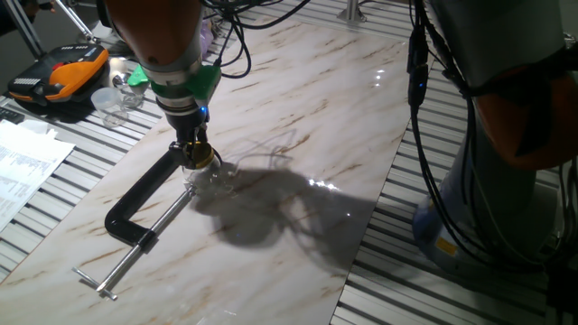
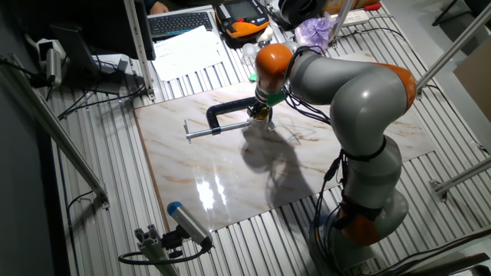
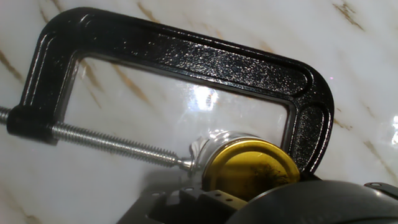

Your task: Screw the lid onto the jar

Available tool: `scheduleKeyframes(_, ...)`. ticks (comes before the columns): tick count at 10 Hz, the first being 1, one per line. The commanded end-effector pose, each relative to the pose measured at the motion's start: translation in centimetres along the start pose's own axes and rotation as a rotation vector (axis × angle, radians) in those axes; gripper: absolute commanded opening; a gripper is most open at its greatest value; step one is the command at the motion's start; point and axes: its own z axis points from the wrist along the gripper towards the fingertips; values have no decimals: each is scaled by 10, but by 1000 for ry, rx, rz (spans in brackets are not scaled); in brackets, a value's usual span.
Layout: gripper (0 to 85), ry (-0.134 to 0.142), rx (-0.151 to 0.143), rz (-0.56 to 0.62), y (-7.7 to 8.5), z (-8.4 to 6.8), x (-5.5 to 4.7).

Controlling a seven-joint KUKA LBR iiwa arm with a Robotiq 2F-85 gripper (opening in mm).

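In one fixed view the claw points down over the jar, which sits on the marble desk inside the black C-clamp, nearer the desk's left edge than its right. The gold lid shows just under the fingers, on the jar's mouth.

In the other fixed view the arm bends over the clamp near the desk's far edge; the claw is small but in sight at the jar's gold lid.

In the hand view the lid tops the jar, squeezed between the clamp's screw and frame. Whether the claw is closed on the lid I cannot tell.
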Motion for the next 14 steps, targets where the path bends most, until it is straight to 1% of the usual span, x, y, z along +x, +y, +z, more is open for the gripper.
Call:
scheduleKeyframes(1,170,2,-1,2,0,0,0)
scheduleKeyframes(4,170,13,-9,34,0,1,0)
scheduleKeyframes(5,0,17,-18,47,0,1,0)
scheduleKeyframes(9,0,27,-20,64,0,0,0)
scheduleKeyframes(10,0,24,-29,71,0,0,0)
scheduleKeyframes(12,0,9,-31,71,0,0,0)
scheduleKeyframes(14,0,12,-27,91,0,0,0)
